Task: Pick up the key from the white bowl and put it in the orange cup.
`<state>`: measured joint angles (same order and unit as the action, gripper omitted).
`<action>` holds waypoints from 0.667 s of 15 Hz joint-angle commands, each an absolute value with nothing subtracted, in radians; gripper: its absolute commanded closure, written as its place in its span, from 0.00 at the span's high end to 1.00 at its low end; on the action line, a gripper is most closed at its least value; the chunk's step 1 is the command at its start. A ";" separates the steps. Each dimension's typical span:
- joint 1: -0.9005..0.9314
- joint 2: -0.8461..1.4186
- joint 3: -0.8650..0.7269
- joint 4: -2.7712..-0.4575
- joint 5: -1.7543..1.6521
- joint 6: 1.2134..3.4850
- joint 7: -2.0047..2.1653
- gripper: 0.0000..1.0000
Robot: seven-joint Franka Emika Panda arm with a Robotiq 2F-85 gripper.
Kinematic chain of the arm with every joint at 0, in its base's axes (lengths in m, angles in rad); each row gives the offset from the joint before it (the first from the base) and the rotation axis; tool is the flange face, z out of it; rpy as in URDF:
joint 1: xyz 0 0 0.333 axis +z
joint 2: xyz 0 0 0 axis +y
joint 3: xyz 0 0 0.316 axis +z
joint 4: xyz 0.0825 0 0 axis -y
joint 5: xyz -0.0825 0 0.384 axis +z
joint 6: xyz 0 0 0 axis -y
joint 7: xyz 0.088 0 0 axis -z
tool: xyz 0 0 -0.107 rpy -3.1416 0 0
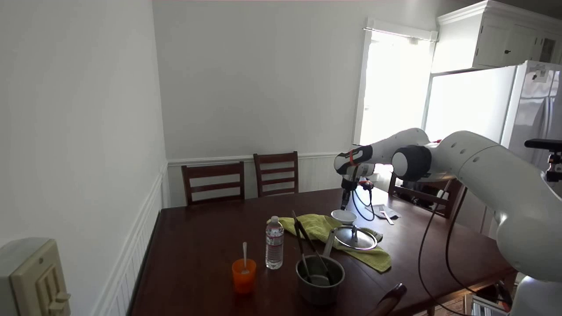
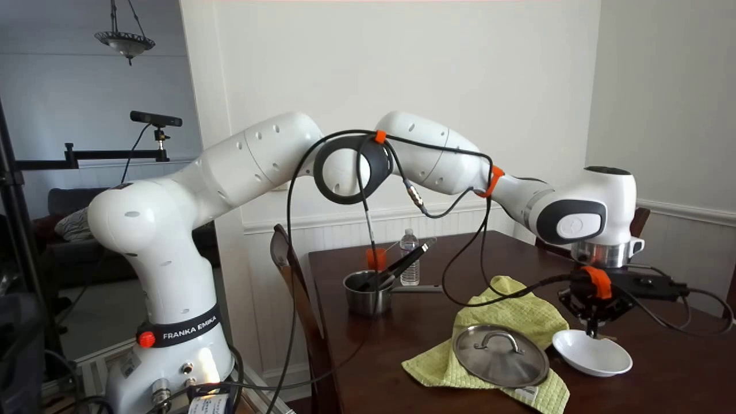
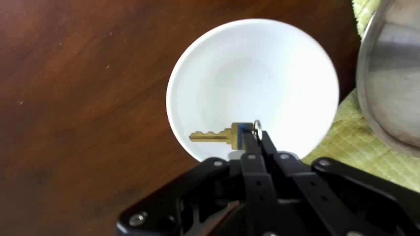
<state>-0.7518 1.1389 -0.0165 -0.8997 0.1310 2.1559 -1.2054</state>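
The white bowl (image 3: 249, 82) stands on the dark table below my gripper; it also shows in both exterior views (image 1: 344, 217) (image 2: 592, 359). A brass key (image 3: 213, 136) with a blue band and a small metal ring lies across the bowl's opening in the wrist view. My gripper (image 3: 260, 137) has its fingertips closed on the ring at the key's head, with the blade pointing sideways. I cannot tell whether the key touches the bowl. The gripper also shows low over the bowl (image 1: 344, 207) (image 2: 592, 332). The orange cup (image 1: 243, 283) holds a thin stick and stands far from the gripper, also visible (image 2: 376, 259).
A yellow-green towel (image 1: 316, 226) with a metal lid (image 2: 500, 362) lies beside the bowl. A dark grey pot (image 1: 322, 287) with tongs and a water bottle (image 1: 274, 248) stand between bowl and cup. A napkin with cutlery (image 1: 386, 215) lies near the bowl. Cables hang from the arm.
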 commanded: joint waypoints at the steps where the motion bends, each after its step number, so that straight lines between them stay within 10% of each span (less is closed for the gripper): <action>1: -0.733 0.942 -0.011 -1.135 0.093 2.134 -1.340 0.01; 10: -0.471 0.694 -0.036 -1.507 -0.130 2.236 -1.386 0.01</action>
<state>-0.5656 0.8091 -0.0125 -1.3085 -0.0319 2.1558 -1.4064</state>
